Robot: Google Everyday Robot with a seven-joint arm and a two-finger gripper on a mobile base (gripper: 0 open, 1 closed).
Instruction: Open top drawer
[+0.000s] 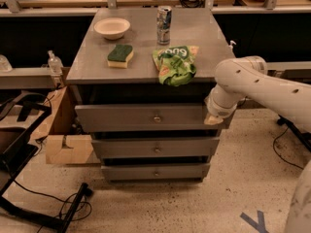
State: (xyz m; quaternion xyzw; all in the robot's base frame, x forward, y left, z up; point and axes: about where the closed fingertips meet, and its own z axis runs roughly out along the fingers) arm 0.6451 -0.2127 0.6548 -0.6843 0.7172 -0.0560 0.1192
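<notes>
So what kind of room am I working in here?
Probably a robotics lab or workshop: long wooden workbenches strung with cables behind, black cables loose on the speckled floor, and blue tape marks. The gripper sits at the right end of the wide grey top drawer.

The wide grey wooden top drawer (121, 118) sat directly under the grey cabinet top (204, 38), its long flat front level and facing the camera. It was the widest and tallest-fronted of the stack, above the mid-width grey drawer (126, 148) and the narrowest grey drawer (131, 172). One small round metal knob (157, 119) sat at the centre of the front. A dark strip of shadow separated its upper edge from the cabinet top. How far it stood out could not be judged from this view. The robot's pale gripper (213, 120) was at the right end of the front, against its corner, well apart from the knob.
</notes>
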